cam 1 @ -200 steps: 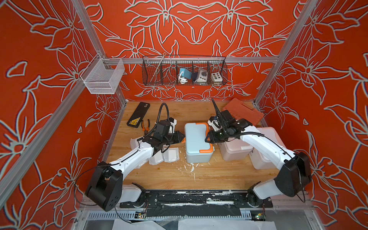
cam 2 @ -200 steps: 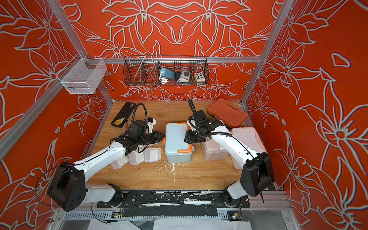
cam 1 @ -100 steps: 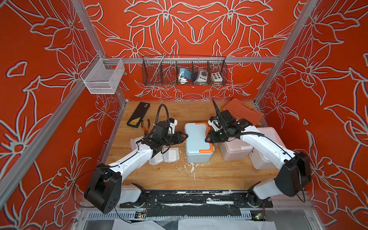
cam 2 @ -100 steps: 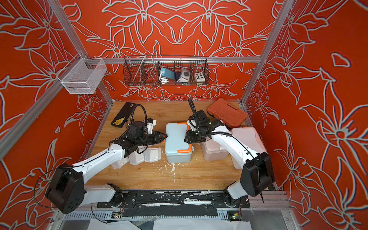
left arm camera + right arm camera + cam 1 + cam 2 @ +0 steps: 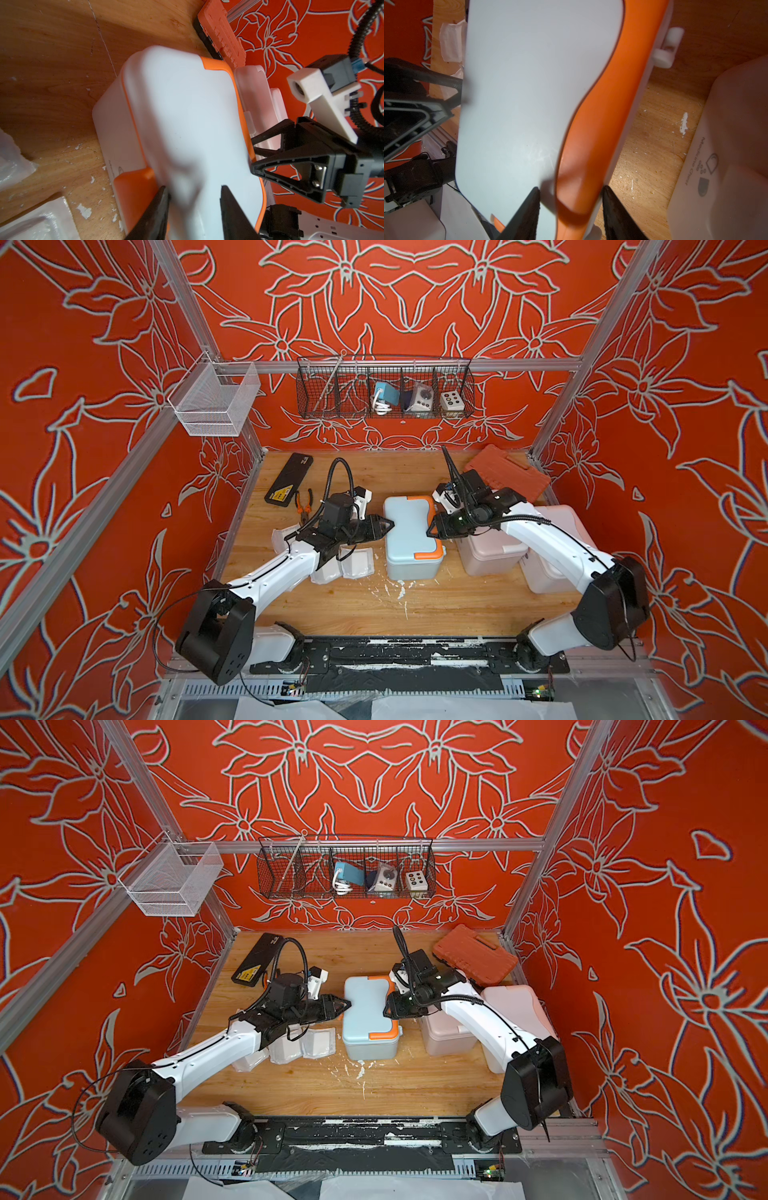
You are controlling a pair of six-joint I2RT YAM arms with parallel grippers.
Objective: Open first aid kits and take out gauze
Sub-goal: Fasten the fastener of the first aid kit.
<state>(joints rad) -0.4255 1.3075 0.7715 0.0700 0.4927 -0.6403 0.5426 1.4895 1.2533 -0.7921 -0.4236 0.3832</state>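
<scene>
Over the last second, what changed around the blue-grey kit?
The left gripper slid toward the blue-grey first aid kit and now reaches its side edge, jaws apart. The right gripper stayed at the opposite edge, straddling the orange trim; whether it clamps is unclear. The kit is still shut, and the gauze packets have not moved.

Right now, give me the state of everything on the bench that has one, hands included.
blue-grey first aid kit, lid shut, upright.
white first aid kit, lid shut.
pale pink first aid kit, lid shut.
gauze packets, outside the kits, wrapped.
orange-red tool case, closed.
black case, closed, lying flat.
left hand, open, jaws astride the blue-grey kit's edge.
right hand, jaws astride its orange rim; grip unclear.
</scene>
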